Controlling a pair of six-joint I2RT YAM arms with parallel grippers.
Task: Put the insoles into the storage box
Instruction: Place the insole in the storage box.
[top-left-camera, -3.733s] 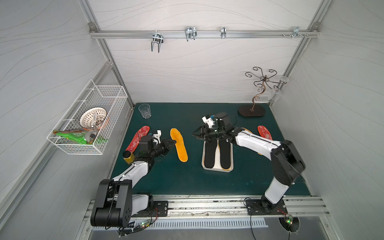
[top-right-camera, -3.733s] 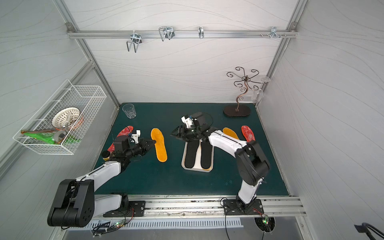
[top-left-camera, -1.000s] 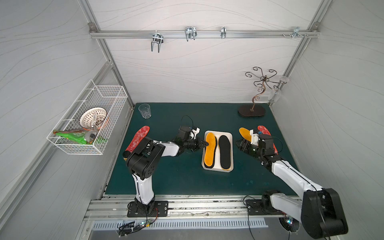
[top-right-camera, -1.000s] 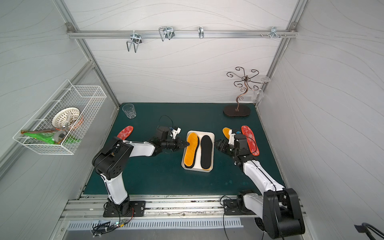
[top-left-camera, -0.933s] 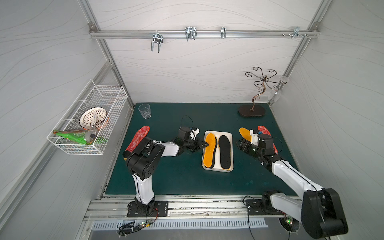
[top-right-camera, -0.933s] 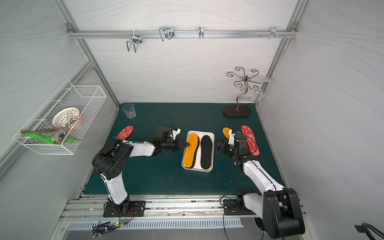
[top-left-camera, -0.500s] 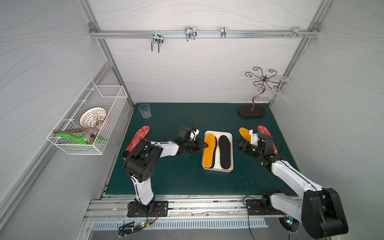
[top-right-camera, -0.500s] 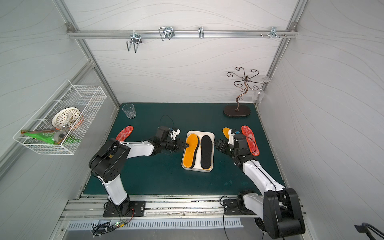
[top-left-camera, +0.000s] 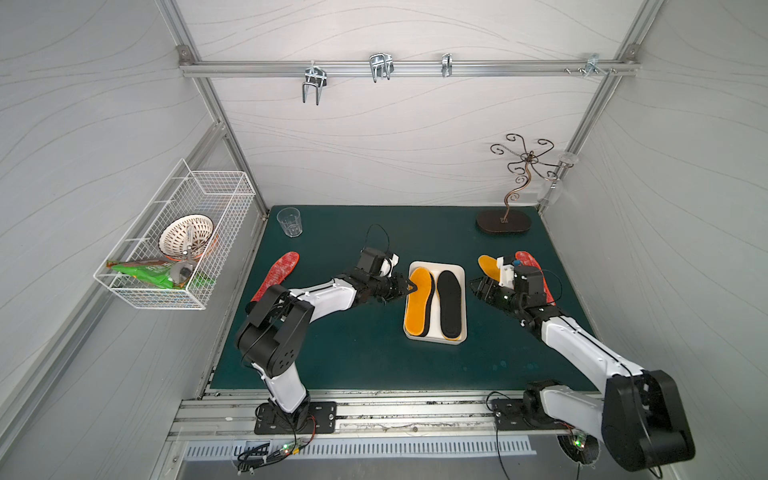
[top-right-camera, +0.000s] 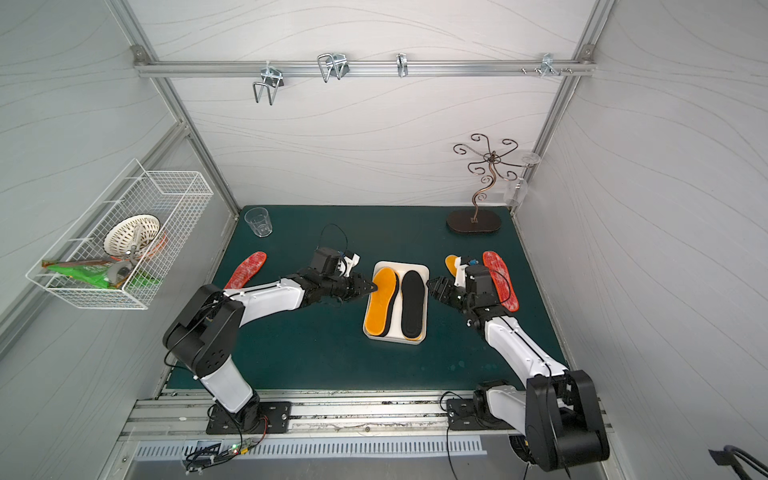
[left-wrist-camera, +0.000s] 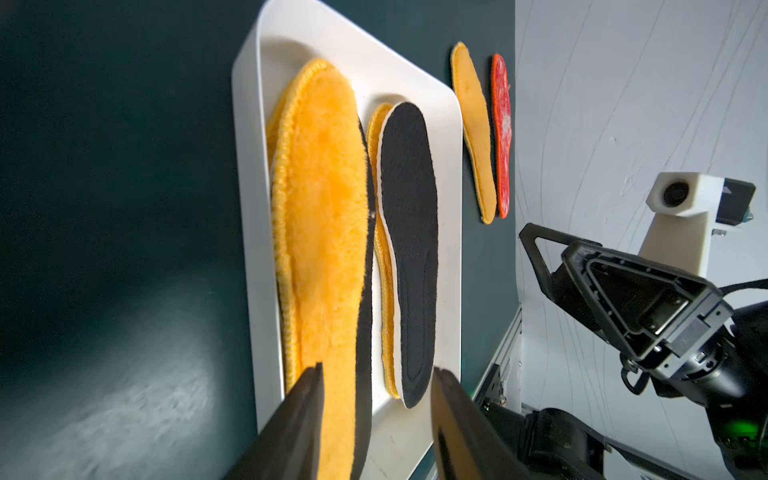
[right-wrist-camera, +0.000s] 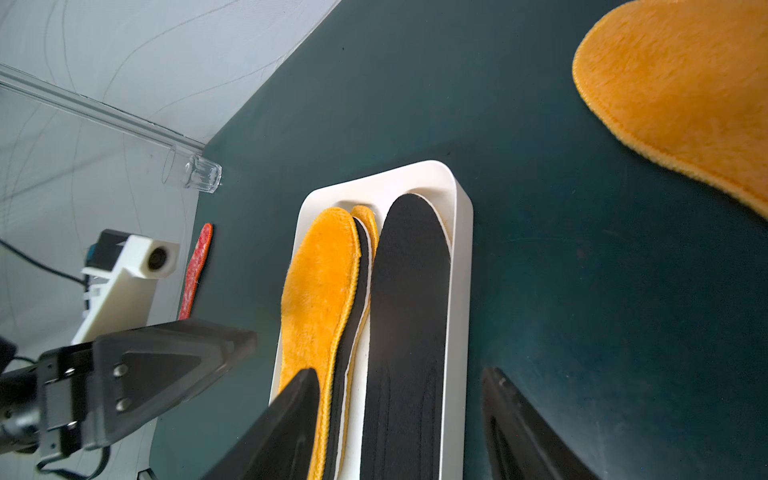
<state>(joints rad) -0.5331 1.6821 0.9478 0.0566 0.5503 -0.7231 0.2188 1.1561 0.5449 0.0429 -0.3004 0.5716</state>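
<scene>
The white storage box (top-left-camera: 436, 264) (top-right-camera: 401, 264) lies mid-mat. In it an orange insole (top-left-camera: 419, 301) (left-wrist-camera: 324, 232) rests on a black one, beside another black insole (top-left-camera: 450, 303) (right-wrist-camera: 409, 291) with orange under it. My left gripper (top-left-camera: 411, 286) (left-wrist-camera: 376, 415) is at the box's left rim, open, its fingers straddling the orange insole's end without pressing it. My right gripper (top-left-camera: 473, 286) (right-wrist-camera: 401, 424) hovers open and empty just right of the box. Loose insoles on the mat: red (top-left-camera: 276, 274) at left, orange (top-left-camera: 488, 266) and red (top-right-camera: 500, 282) at right, partly hidden by the right wrist.
A clear glass (top-left-camera: 289, 221) stands at the back left and a curly metal stand (top-left-camera: 503, 222) at the back right. A wire basket (top-left-camera: 174, 241) hangs on the left wall. Walls close in on both sides.
The left jaws have spread apart and let go of the orange insole, which lies in the box. The right arm has moved right and down over the last few seconds.
</scene>
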